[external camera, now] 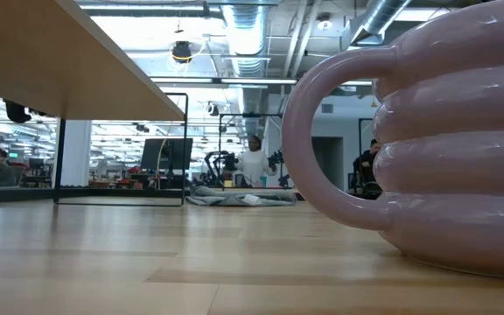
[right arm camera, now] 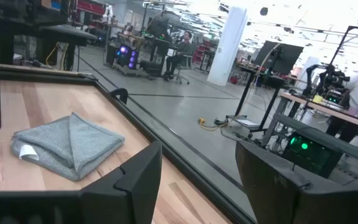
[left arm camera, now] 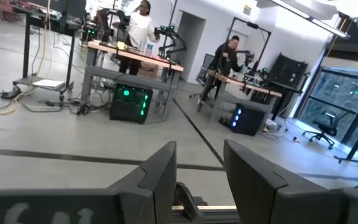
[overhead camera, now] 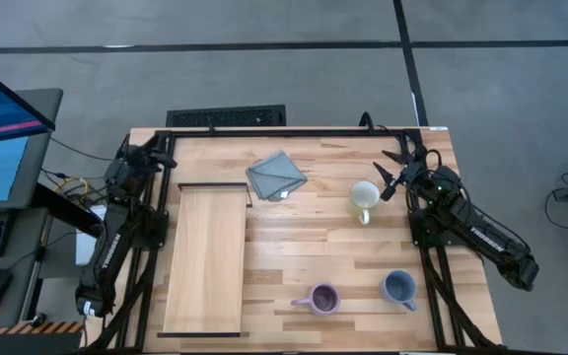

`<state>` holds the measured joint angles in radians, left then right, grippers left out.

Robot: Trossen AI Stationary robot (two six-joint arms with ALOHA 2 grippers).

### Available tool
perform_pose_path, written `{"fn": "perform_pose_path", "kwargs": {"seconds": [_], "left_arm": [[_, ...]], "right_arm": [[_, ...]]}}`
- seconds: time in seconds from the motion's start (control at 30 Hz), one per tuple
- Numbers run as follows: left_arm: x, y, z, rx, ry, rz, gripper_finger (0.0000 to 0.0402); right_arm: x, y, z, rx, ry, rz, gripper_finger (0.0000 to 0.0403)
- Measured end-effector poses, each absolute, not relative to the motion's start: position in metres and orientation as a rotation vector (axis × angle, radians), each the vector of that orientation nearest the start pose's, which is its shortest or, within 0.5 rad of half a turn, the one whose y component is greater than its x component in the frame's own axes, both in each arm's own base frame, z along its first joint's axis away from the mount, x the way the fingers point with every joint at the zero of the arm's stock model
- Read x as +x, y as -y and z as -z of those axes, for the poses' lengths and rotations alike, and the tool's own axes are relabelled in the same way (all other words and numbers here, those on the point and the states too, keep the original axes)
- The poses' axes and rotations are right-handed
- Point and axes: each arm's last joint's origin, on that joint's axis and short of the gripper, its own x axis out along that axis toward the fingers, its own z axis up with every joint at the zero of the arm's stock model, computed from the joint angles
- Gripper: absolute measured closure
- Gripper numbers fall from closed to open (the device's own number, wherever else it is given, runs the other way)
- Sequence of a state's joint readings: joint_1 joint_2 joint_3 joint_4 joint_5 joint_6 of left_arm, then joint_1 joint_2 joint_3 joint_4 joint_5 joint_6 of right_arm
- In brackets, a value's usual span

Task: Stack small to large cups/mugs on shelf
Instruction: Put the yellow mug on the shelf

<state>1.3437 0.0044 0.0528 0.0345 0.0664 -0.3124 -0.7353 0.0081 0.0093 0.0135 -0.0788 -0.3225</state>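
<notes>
Three mugs stand upright on their bases on the plank table: a cream-white mug (overhead camera: pixel 364 198) at far right, a purple mug (overhead camera: pixel 321 298) near the front, filling the right of the low view (external camera: pixel 444 149), and a grey-blue mug (overhead camera: pixel 398 288) right of it. The pale-wood shelf (overhead camera: pixel 205 258) stands at the left, raised on thin dark legs (external camera: pixel 59 61). My right gripper (overhead camera: pixel 392 170) is open and empty above the table's far right, just beyond the cream mug. My left gripper (overhead camera: pixel 156 153) is open and empty at the far left corner, pointing out past the table (left arm camera: pixel 199 180).
A grey folded cloth (overhead camera: pixel 276 175) lies on the table at the far middle, also in the right wrist view (right arm camera: pixel 67 146). A dark frame (overhead camera: pixel 294 132) runs along the table's edges. People and workbenches show in the room beyond (left arm camera: pixel 138 28).
</notes>
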Motion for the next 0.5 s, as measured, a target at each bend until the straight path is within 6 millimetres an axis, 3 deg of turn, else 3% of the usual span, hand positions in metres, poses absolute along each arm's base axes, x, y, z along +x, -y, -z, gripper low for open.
{"fn": "perform_pose_path", "kwargs": {"seconds": [0.23, 0.5], "left_arm": [[0.025, -0.090, -0.187, -0.270, 0.324, -1.170, 0.0278], [0.033, -0.080, -0.209, -0.064, 0.369, -0.768, 0.0278]], "right_arm": [[0.074, 0.064, -0.167, -0.317, -0.092, 0.653, 0.0173], [0.074, 0.064, -0.167, -0.342, -0.100, 0.652, 0.0173]]}}
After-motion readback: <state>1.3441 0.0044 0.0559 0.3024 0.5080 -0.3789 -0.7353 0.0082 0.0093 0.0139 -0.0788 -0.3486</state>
